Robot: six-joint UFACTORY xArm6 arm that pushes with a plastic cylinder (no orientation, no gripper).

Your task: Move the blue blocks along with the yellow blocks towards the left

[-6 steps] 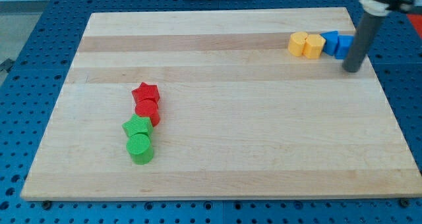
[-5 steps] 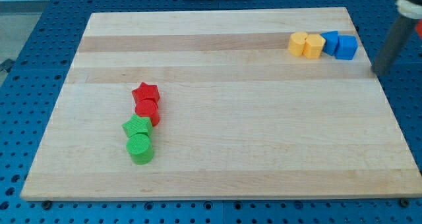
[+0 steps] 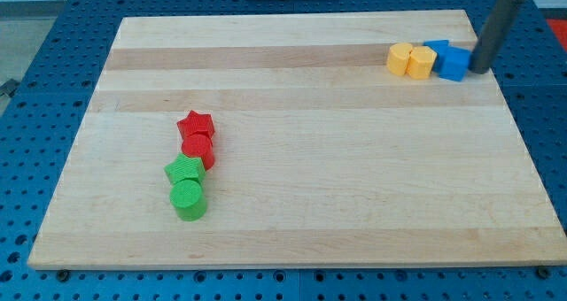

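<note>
Resting against the right side of the blue cube [image 3: 453,64], my tip [image 3: 478,69] holds nothing, with the other blue block [image 3: 436,49] and two yellow blocks [image 3: 411,60] lined up leftward near the board's [image 3: 310,212] top right corner.

- The rod [image 3: 494,28] is straight and dark grey, and enters at the view's top right corner.
- It leans a little — its upper part sits further toward the view's right than its lower end.
- Only the lower stretch of the rod shows; a pale part of the arm is just visible at the frame's top edge.
- My tip [image 3: 479,69] is down at board height, near the board's right edge.
- My tip sits at the right side of the blue cube [image 3: 454,64] — touching it or very nearly so.
</note>
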